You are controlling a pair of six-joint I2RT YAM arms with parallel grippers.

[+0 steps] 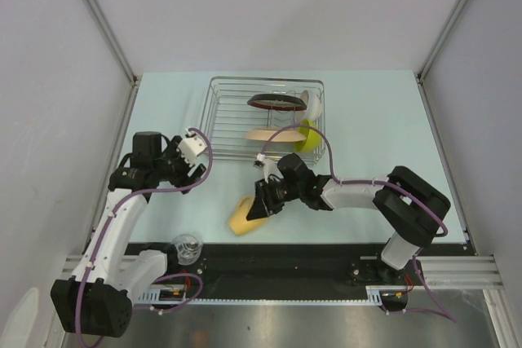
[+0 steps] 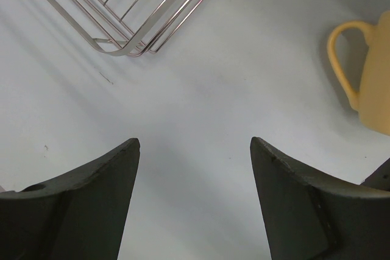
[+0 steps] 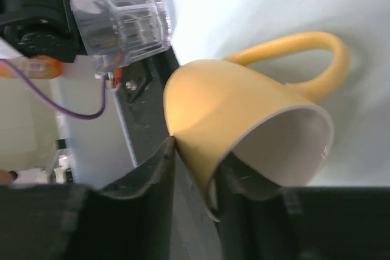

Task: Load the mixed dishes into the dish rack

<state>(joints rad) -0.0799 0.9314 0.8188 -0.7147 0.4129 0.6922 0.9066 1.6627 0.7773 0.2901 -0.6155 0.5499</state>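
The yellow mug (image 1: pixel 243 216) lies on its side on the table, near the front. My right gripper (image 1: pixel 263 206) is shut on the mug (image 3: pixel 244 101) at its rim, one finger (image 3: pixel 159 175) against the outer wall and the other inside the mouth. The small clear glass (image 1: pixel 187 246) stands by the front rail and shows in the right wrist view too (image 3: pixel 125 25). The dish rack (image 1: pixel 214 112) holds a dark red-rimmed plate (image 1: pixel 276 102), a beige plate (image 1: pixel 273 134), a lime-green bowl (image 1: pixel 308 134) and a white bowl (image 1: pixel 311 103). My left gripper (image 2: pixel 195 144) hangs open over bare table, beside the rack's corner (image 2: pixel 131 47).
A black rail (image 1: pixel 310 262) runs along the table's front edge, just in front of the mug and by the glass. Grey walls close in the table on the left, right and back. The mug's handle (image 2: pixel 344 59) shows at the right edge of the left wrist view.
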